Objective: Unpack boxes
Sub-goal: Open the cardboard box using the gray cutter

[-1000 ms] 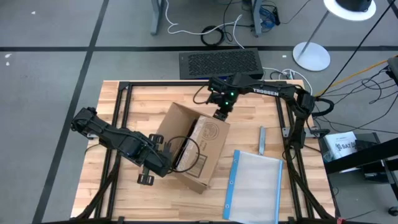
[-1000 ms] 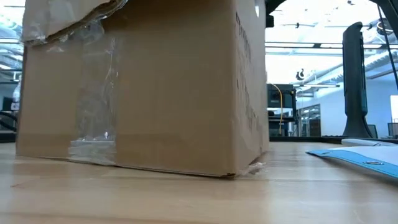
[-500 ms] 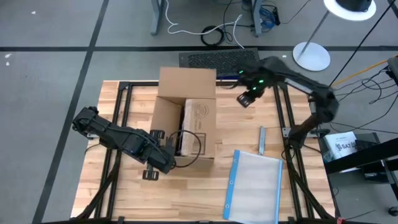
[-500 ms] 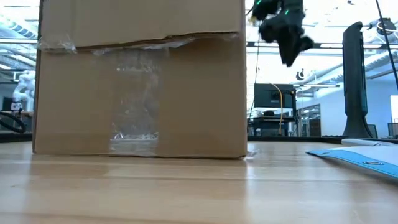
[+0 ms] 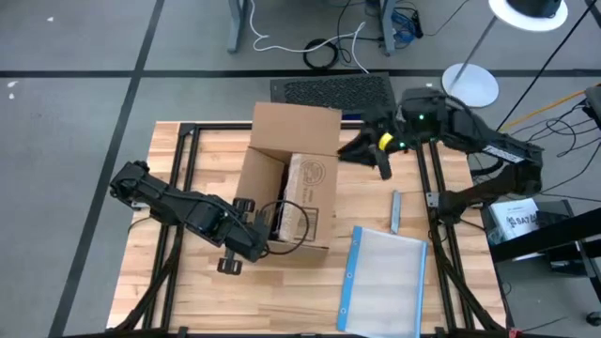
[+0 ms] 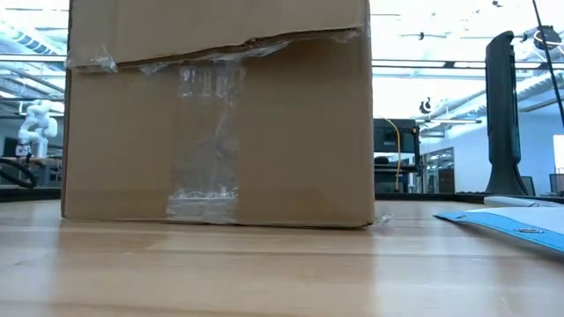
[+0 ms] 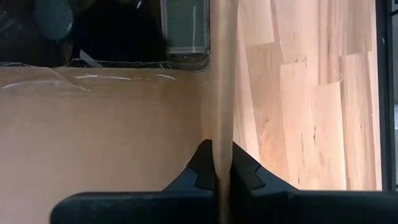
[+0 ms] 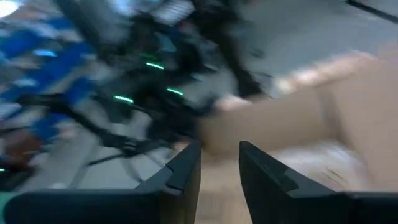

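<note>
The brown cardboard box (image 5: 291, 188) stands with its bottom on the table's middle. Its top is open and its far flap (image 5: 296, 127) stands up. In the low view the box (image 6: 220, 114) fills the left, showing a taped side. Its printed right flap lies folded over the opening, and my left gripper's black cable loop (image 5: 291, 221) is above the box. My left gripper (image 5: 252, 228) is at the box's near-left corner, shut on cardboard. My right gripper (image 5: 380, 158) hovers open to the right of the far flap, holding nothing. My left gripper (image 7: 222, 171) pinches a thin cardboard edge (image 7: 222, 134) of the box between its two fingers, at the near-left corner of the open top. The fingers come steeply down from the table's left and near side. The box's bottom stays on the table.
A clear pouch with a blue edge (image 5: 385, 277) lies near the right front, with a small grey strip (image 5: 395, 211) beyond it. A black grille-topped unit (image 5: 333, 94) sits behind the far edge. Black frame rails (image 5: 183, 178) run along the table's sides. Bare wood shows left of the box.
The box has turned about on the table from a diagonal stance to nearly square with the edges, and its far flap has swung up and open. My right gripper left the box's far-right corner, rising almost straight up. My left gripper kept its hold and shifted slightly right.
</note>
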Controlling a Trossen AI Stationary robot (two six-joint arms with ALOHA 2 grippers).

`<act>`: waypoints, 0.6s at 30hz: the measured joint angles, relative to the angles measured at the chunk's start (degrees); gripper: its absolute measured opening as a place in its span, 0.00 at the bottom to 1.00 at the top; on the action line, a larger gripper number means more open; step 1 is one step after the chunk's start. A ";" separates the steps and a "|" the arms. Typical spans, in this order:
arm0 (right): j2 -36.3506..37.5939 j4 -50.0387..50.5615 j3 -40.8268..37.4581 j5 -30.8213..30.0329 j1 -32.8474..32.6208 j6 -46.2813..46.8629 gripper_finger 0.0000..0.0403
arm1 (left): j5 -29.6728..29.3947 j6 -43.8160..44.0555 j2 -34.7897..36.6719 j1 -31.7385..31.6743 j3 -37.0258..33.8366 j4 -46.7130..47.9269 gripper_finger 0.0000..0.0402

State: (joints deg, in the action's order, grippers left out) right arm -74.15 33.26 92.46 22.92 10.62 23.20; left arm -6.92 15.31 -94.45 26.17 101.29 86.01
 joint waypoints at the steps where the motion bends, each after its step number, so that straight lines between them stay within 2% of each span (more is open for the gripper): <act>1: -1.17 -2.18 0.04 1.49 -0.32 1.26 0.25 | 0.01 -0.60 0.00 0.00 0.01 0.10 0.02; 4: -5.22 -1.91 -0.08 5.89 0.20 3.62 0.27 | 0.11 -2.33 0.00 0.00 0.03 0.42 0.02; 9: -10.36 2.10 -0.13 9.89 1.65 5.40 0.29 | 0.48 -2.80 0.00 0.04 0.05 0.60 0.02; 15: -11.01 5.05 -0.13 9.90 2.21 6.25 0.26 | 1.95 -3.14 -0.07 0.00 0.18 -3.29 0.02; 18: -9.67 8.08 -0.13 9.76 1.88 5.32 0.25 | 3.09 0.64 -0.41 -0.13 1.90 -3.26 0.03</act>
State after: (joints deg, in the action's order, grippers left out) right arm -83.82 41.33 92.33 32.69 12.50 28.52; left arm -3.83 15.96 -94.87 26.04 103.19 82.75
